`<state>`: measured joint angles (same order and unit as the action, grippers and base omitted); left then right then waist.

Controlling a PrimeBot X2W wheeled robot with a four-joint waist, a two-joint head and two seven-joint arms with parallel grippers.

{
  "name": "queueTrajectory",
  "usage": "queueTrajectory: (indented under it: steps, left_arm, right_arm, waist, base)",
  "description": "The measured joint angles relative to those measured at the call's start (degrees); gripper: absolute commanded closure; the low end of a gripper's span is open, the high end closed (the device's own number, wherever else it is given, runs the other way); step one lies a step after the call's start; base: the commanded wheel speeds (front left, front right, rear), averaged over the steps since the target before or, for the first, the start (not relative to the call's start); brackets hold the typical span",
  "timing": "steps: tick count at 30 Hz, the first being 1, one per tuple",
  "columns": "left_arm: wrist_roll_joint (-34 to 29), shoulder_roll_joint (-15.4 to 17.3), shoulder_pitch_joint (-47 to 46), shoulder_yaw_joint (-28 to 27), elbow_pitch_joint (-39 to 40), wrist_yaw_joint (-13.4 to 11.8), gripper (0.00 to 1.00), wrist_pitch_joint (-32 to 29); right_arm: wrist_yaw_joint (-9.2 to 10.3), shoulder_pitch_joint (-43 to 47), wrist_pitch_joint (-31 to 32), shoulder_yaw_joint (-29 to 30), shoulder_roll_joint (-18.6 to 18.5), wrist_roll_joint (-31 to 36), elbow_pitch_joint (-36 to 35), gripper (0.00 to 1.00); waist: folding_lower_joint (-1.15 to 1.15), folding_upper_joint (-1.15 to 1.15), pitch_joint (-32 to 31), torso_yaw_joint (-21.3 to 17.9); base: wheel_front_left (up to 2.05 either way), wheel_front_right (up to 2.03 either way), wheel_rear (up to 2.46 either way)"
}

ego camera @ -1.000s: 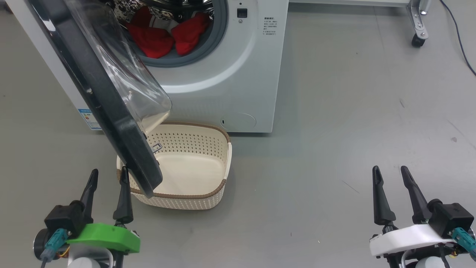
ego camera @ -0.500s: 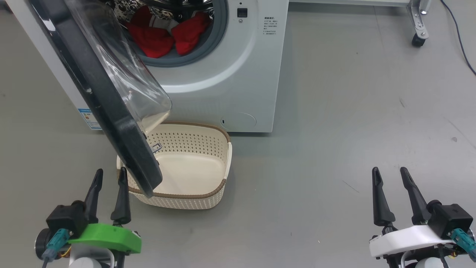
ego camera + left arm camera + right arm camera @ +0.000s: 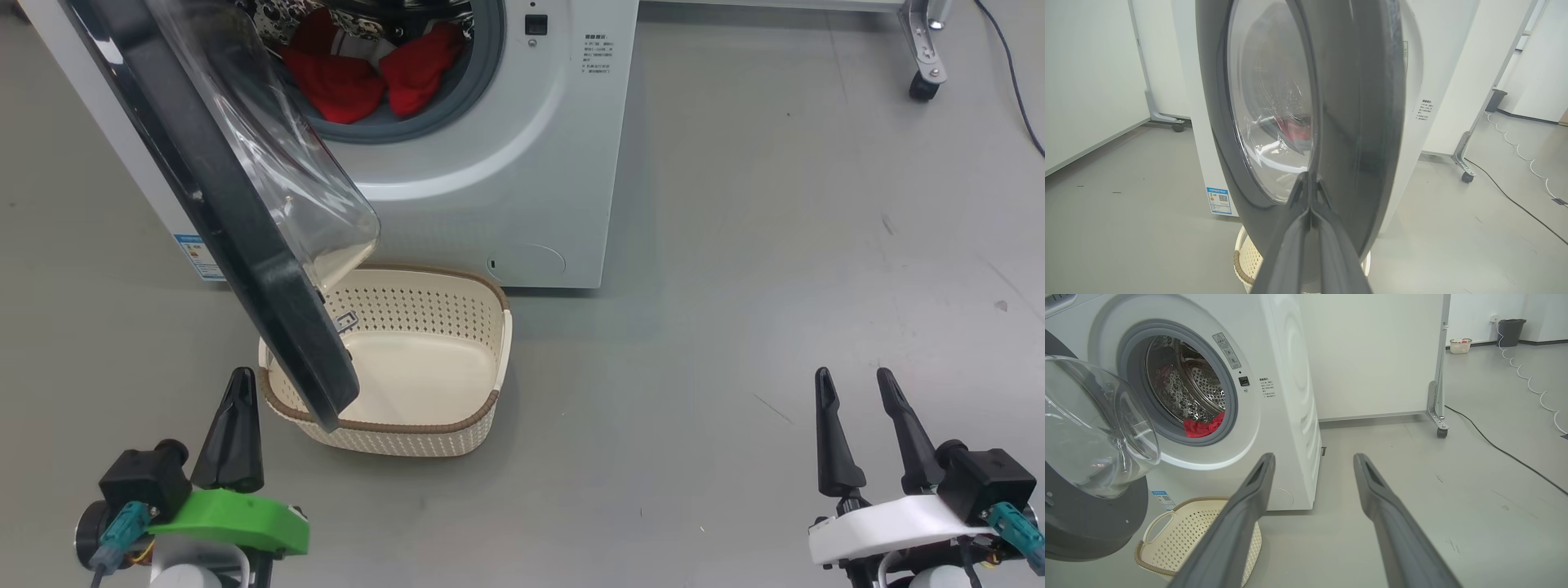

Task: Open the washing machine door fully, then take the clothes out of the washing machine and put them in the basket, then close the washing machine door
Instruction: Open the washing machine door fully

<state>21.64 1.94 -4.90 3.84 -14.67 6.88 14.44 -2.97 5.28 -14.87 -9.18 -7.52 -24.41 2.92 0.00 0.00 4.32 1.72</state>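
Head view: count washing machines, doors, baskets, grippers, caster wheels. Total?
washing machine: 1
washing machine door: 1
basket: 1
grippers: 2 (left gripper, right gripper)
caster wheel: 1
total: 6

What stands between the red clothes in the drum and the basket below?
The partly open washing machine door: in the head view its black ring and glass bowl hang over the left side of the basket, across the way down from the clothes. The right side of the basket is uncovered.
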Motion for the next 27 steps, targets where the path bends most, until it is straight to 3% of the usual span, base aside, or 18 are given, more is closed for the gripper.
queueTrajectory:
  steps: [15, 27]
  left_arm:
    - [-1.0, 0.0, -0.4, -3.6, 4.3, 0.0, 1.0, 0.0]
    - [-2.7, 2.1, -7.9, -6.3, 12.2, 0.0, 1.0, 0.3]
  right_arm:
    - [-1.0, 0.0, 0.0, 1.3, 1.2, 0.4, 0.9, 0.0]
    - [-1.51, 0.0, 0.0, 1.6, 1.9, 1.0, 1.5, 0.0]
  waist:
    - [0.0, 0.0, -0.7, 0.2]
    - [0.0, 0.0, -1.6, -0.2]
  base:
    - [0.0, 0.0, 0.0]
    - [0.0, 0.0, 0.0]
